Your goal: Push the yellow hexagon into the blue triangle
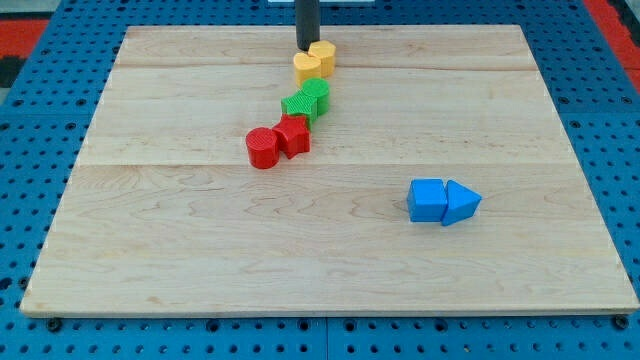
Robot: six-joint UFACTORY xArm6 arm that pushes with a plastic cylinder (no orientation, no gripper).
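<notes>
Wooden board is sitting on a blue pegboard. Blue cube and blue triangle are touching at the view's right. Red cylinder, red star, two green blocks are trailing diagonally up. Yellow hexagon is sitting near the top edge beside a yellow heart-like block — well apart from the triangle. No fingers — my tip is just behind both yellow blocks.

One camera view is looking down at a slant from the wooden board's near edge — taking in the whole board, fairly close.
</notes>
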